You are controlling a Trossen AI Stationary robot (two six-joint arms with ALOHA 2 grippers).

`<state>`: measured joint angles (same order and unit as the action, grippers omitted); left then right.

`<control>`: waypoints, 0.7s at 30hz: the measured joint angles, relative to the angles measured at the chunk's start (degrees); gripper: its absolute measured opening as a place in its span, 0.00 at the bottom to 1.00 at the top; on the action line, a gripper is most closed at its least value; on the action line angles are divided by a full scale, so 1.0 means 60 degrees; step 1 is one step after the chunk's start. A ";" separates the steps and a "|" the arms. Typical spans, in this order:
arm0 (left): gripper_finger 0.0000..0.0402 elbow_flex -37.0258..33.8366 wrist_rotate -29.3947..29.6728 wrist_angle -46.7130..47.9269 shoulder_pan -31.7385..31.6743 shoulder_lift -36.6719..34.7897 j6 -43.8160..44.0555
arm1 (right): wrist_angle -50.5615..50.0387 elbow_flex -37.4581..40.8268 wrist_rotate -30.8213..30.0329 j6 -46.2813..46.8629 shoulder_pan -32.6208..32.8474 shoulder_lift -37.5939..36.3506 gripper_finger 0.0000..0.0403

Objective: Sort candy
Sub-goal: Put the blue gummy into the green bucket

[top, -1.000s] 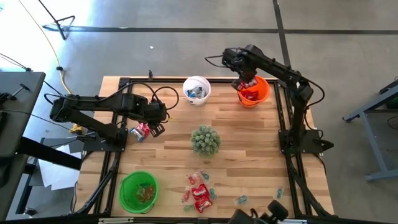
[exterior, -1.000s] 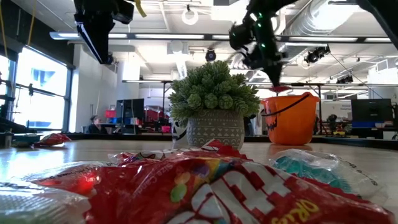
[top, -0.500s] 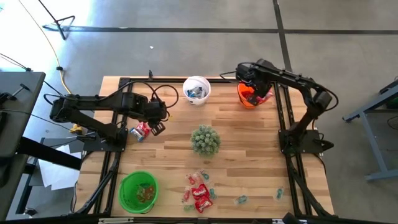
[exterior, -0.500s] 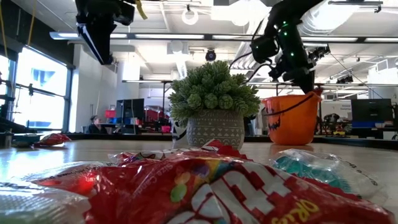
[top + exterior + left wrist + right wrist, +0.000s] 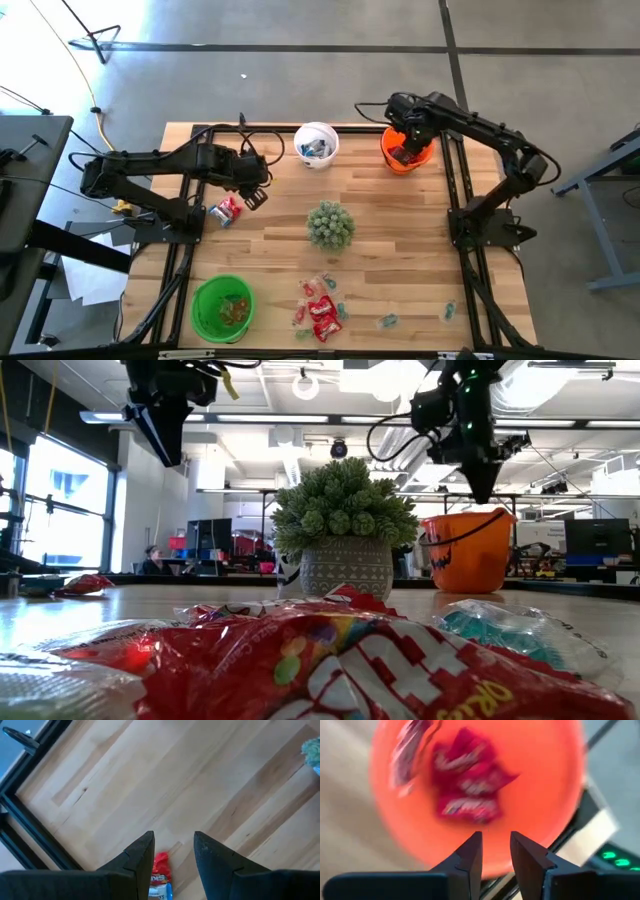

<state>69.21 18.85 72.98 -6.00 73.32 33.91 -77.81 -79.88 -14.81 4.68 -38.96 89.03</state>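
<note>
High view. Landmark: the green spiky plant point(image 5: 329, 224) at table centre. The right gripper point(image 5: 405, 137) hangs over the orange bucket point(image 5: 424, 156), on the plant's far right; red packets lie inside the bucket. The left gripper point(image 5: 256, 188) hovers on the plant's left, and a red packet with a light wrapper point(image 5: 227, 211) lies on the wood just beside it, on its outer, nearer side. A cluster of red and blue candy point(image 5: 320, 308) lies on the plant's near side, well apart from both arms. The white bucket point(image 5: 316, 145) stands beyond the plant; the green bucket point(image 5: 223, 306) stands to its near left.

Low view. Both arms hang above table level. Red packets fill the foreground.

Left wrist view. The fingers point(image 5: 142, 855) are spread and empty. The packet shows between and below them, long axis roughly in line with the gap. Judgement: the left arm is nearer; descent follows.

Right wrist view. The fingers point(image 5: 472, 854) stand slightly apart, holding nothing, above red packets point(image 5: 467, 792) in the bucket.
</note>
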 joint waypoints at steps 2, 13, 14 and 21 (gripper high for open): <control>0.31 0.0000 -0.0193 0.0002 0.0000 0.0000 0.0018 | -0.0428 0.0000 0.0934 0.0167 0.0010 -0.0238 0.24; 0.31 0.0000 -0.0463 0.0028 0.0011 0.0000 -0.0309 | -0.1715 0.0000 0.3331 0.3122 0.2722 -0.2118 0.24; 0.31 0.0000 -0.0466 0.0031 0.0011 0.0000 -0.0394 | -0.1716 0.0000 0.3320 0.3615 0.3159 -0.2224 0.24; 0.31 0.0000 -0.0693 0.0111 0.0026 0.0000 -0.1161 | -0.1761 0.0015 0.3075 0.7765 0.6856 -0.2356 0.24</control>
<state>69.21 14.70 73.65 -5.85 73.32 26.94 -88.37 -79.79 3.64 51.27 2.18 74.90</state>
